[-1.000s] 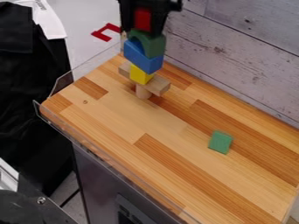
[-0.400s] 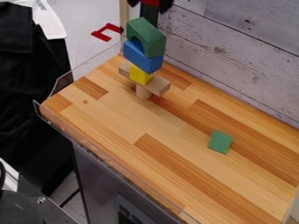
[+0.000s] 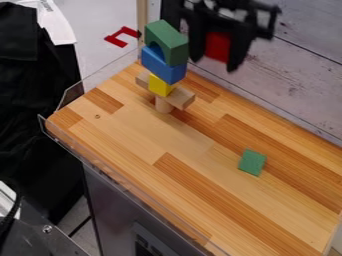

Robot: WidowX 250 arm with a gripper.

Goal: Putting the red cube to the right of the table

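At far left, we see dark cloth (image 3: 37, 100) hanging beside the counter, with a white sheet (image 3: 55, 22) near its top and, in the lower corner, a dark metal plate (image 3: 47, 229) bearing a screw. Beyond the counter, a red bracket-shaped piece (image 3: 122, 36) lies on a pale surface. We look down at a slant on the wooden table (image 3: 133, 142), edged on its near side by a clear guard (image 3: 107, 164) and set above a dark cabinet (image 3: 113, 200).

Toward the far left end rises a tower: a round wooden post (image 3: 163, 105), a light wooden bar (image 3: 182, 98) across it, a yellow block (image 3: 160, 86) on the bar, a blue block (image 3: 157, 65) above that, and a green arch (image 3: 171, 46) on top.

Just right of the arch, before a whitewashed plank wall (image 3: 294, 75), we find the black gripper (image 3: 214, 64) pointing downward, grasping the red cube (image 3: 217, 46) between its two fingers. The cube is held up at about the height of the arch in our view, apart from the tower. Farther right, a small green block (image 3: 252, 162) rests on the tabletop.
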